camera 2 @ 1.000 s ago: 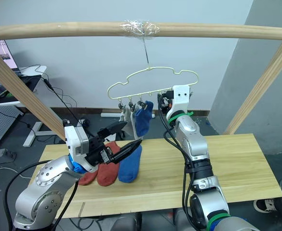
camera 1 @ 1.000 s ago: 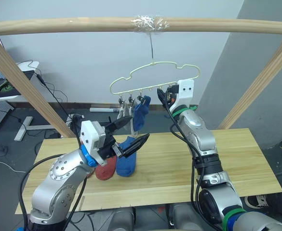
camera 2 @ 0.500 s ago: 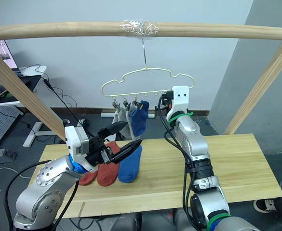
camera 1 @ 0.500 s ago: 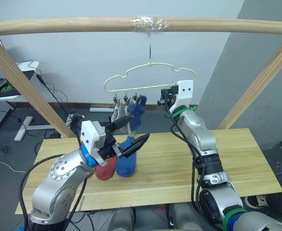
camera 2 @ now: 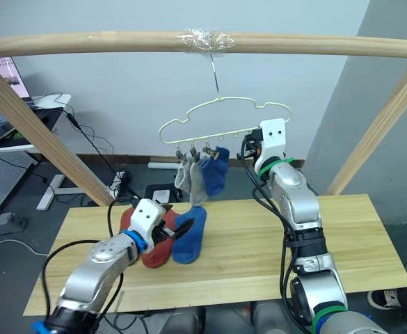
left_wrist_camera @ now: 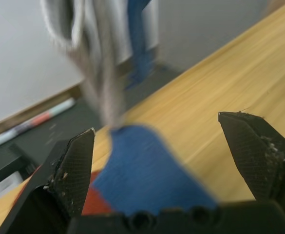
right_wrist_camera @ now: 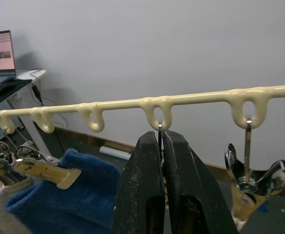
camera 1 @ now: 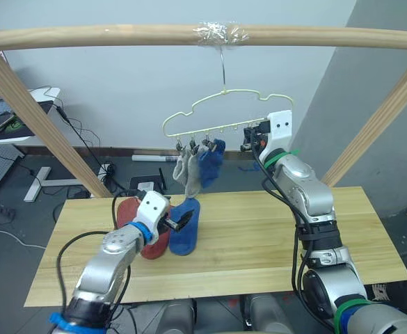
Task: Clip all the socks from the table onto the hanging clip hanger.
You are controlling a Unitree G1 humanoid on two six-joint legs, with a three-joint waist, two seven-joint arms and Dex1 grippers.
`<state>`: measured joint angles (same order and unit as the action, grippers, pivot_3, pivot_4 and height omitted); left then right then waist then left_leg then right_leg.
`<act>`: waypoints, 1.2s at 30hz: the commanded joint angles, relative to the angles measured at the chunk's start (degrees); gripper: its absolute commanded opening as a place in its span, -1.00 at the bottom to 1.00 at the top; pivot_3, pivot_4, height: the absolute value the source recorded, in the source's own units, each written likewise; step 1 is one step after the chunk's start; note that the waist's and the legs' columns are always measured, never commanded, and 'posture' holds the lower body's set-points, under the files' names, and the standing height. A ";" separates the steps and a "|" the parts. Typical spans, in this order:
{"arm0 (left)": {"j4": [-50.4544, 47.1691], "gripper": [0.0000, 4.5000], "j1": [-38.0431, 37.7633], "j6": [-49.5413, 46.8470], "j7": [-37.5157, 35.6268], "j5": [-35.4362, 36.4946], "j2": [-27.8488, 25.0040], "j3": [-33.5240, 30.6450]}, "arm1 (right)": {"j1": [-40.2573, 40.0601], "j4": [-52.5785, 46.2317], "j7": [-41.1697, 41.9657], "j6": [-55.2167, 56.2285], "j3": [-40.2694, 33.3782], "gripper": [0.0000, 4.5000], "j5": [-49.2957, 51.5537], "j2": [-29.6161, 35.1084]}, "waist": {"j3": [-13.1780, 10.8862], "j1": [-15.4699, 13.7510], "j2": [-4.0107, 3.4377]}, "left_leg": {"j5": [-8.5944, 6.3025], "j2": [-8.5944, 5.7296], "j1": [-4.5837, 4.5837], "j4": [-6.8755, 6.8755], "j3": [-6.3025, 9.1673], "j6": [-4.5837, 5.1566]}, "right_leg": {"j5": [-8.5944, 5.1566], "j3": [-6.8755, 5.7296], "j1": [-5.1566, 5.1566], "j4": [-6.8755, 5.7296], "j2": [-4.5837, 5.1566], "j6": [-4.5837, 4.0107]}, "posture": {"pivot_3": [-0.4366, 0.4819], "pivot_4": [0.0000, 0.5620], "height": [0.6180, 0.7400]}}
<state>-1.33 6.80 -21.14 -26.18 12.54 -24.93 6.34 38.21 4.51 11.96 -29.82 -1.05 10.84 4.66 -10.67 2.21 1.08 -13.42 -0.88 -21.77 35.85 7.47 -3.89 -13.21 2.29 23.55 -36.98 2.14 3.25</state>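
Right wrist view shows right gripper point(right_wrist_camera: 161, 146) pinching a clip point(right_wrist_camera: 158, 127).

Pale grey wall point(camera 1: 120, 83) behind, darker grey wall section point(camera 1: 342, 90) at right. Round wooden pole frame point(camera 1: 106, 36) across the top, with slanted poles either side and clear tape point(camera 1: 219, 32) wrapped mid-pole. Dark grey floor point(camera 1: 22, 223) with black cables point(camera 1: 78, 139) and a power strip. White desk point(camera 1: 22, 118) at left, with a laptop point(camera 2: 5, 76) on it. White tube point(camera 1: 151, 158) along the baseboard.
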 commanded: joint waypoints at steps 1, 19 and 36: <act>9.35 1.00 3.68 3.92 -0.23 -4.88 2.35 3.52 | -0.99 -3.90 -0.70 -2.13 -1.06 -0.99 0.87 0.43 | -0.02 0.12 -0.02 | 0.00 0.00 -0.01 0.00 -0.01 0.00 | 0.00 0.01 0.01 0.01 0.00 0.01 | -0.17 -0.40 1.00; 25.71 -0.44 7.84 10.63 -6.63 -10.43 6.14 5.27 | -2.52 -7.27 -2.45 -4.68 -1.92 -1.00 1.21 1.50 | -0.03 1.05 -0.04 | -0.01 0.01 -0.01 -0.02 0.00 0.00 | 0.04 0.00 0.02 0.01 0.00 0.08 | -0.24 -0.39 1.00; 4.73 -0.99 6.45 19.99 -12.14 1.13 17.63 1.97 | 3.93 -13.85 -10.68 -28.66 -18.14 -1.00 18.77 -2.38 | -0.05 0.74 -0.08 | -0.01 0.02 -0.10 -0.01 0.06 0.00 | 0.03 -0.03 0.02 0.03 0.01 0.07 | -0.22 -0.44 1.00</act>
<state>5.14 12.53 -3.43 -38.27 13.41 -8.11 7.77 40.83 -7.03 3.97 -54.33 -15.31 26.36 2.62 -10.72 2.94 1.00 -13.43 -0.86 -21.86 35.84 7.52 -3.89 -13.18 2.25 23.58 -36.96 2.14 3.31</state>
